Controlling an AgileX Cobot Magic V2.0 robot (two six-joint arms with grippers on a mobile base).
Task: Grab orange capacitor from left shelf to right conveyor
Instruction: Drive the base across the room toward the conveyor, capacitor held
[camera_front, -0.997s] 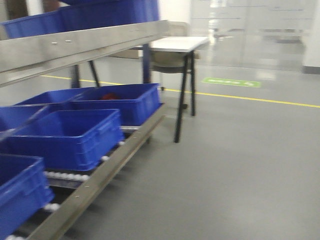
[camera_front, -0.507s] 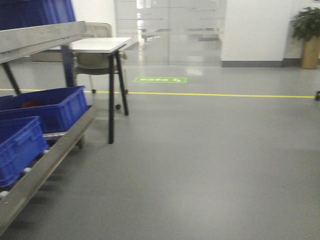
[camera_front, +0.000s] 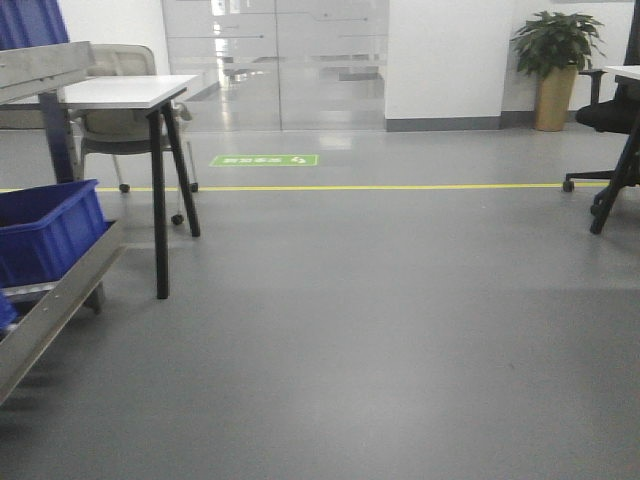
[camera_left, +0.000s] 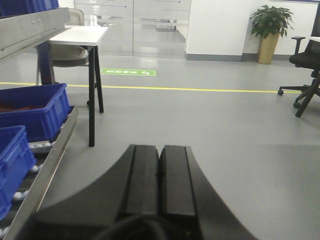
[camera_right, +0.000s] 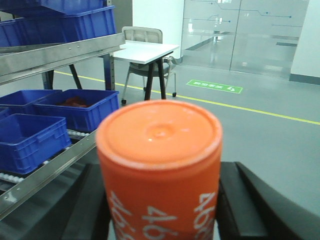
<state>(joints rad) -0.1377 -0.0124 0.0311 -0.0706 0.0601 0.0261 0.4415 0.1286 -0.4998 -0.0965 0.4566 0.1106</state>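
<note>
In the right wrist view the orange capacitor (camera_right: 159, 165) fills the middle, flat top toward the camera, white "4680" print down its side. My right gripper (camera_right: 160, 205) is shut on it, a black finger on each side. The left shelf (camera_right: 60, 56), brushed steel with a tall shiny lip, stands at the left; it also shows in the left wrist view (camera_left: 30, 31) and at the front view's left edge (camera_front: 40, 70). My left gripper (camera_left: 160, 172) is shut and empty, pointing over bare floor. The right conveyor is out of view.
Blue bins (camera_right: 30, 137) sit on the rack's roller rail (camera_left: 45, 170) below the shelf. A white table (camera_front: 120, 92) with black legs and a chair stand beyond the rack. An office chair (camera_front: 612, 130) and a potted plant (camera_front: 555, 65) are at far right. Grey floor lies ahead.
The front view has swung right: the shelf and blue bins slid from filling the left half to the left edge, and the open floor, plant and office chair came into view.
</note>
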